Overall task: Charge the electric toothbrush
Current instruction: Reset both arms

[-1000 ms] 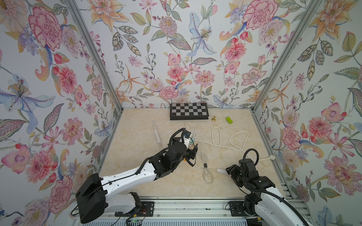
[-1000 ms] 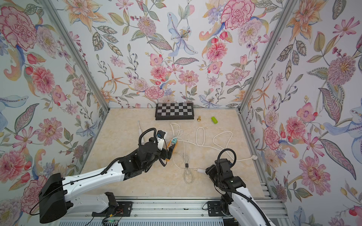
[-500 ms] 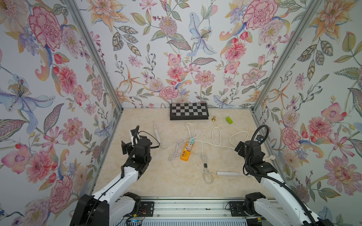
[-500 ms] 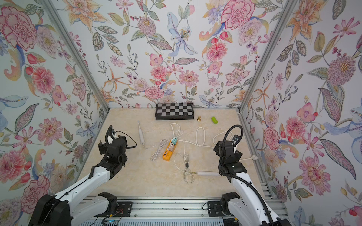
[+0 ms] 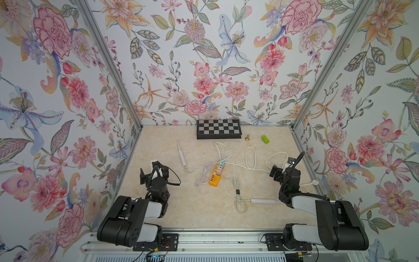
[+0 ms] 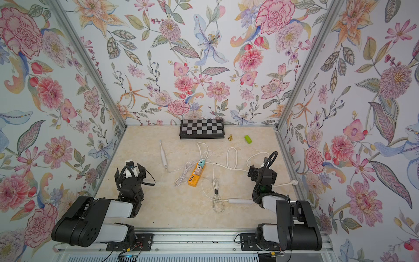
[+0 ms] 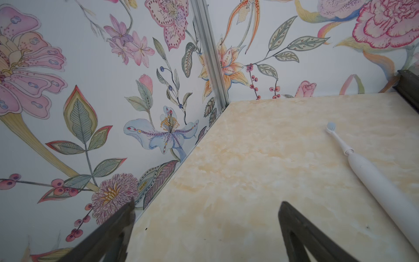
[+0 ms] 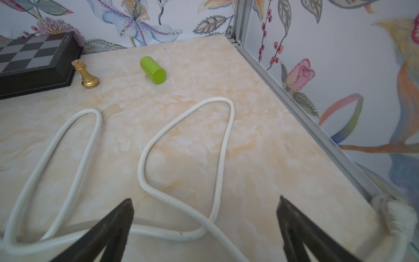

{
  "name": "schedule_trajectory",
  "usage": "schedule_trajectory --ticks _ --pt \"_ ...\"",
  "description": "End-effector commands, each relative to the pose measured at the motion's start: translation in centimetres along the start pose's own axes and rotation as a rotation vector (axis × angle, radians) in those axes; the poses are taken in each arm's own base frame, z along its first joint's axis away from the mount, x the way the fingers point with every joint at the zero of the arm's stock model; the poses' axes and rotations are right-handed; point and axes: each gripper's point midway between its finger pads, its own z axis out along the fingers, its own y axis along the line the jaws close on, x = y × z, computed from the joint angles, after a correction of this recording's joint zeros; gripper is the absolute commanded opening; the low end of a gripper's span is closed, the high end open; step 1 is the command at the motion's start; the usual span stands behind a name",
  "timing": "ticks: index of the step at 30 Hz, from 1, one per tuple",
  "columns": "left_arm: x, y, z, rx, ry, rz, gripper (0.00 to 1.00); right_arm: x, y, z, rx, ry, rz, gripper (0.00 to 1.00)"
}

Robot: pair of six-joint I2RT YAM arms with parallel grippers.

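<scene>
electric toothbrush [image 5: 182, 157] | likely light, stiff, slick (thin neck fragile) | grip mid-handle | left tool [image 7: 206, 205], right tool [image 8: 205, 199]: both spread, empty

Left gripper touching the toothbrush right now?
Apart. The left wrist view shows the open left gripper with a clear strip of table between its nearer finger and the toothbrush.
</scene>
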Motion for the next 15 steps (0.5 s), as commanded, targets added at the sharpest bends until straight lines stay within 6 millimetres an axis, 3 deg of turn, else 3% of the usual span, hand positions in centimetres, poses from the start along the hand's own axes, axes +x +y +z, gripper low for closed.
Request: schedule_trajectory --ticks 1,2,3,5,15 --pt "-1.2 -1.6 0.5 0.103 -0.112 -0.047 0.99 -2.6 3.0 0.3 -0.179 -0.156 -0.072 1.0" --pt "-1.0 -1.9 1.0 0.094 -0.099 -0.026 0.99 -2.1 3.4 0.5 -0.193 -0.176 -0.088 1.0" --pt "-0.3 -2.4 1.5 0.139 -0.043 -0.035 0.99 -2.8 3.8 0.4 -0.192 -0.215 -0.101 1.0" --pt "-0.9 -2.6 3.2 0.181 -0.031 -0.074 0.99 -1.7 4.0 1.6 -0.18 -0.102 -0.122 1.0" --pt "-1.3 -2.6 2.7 0.181 -0.067 -0.063 0.99 -2.0 3.8 1.2 -0.154 -0.139 -0.121 0.99"
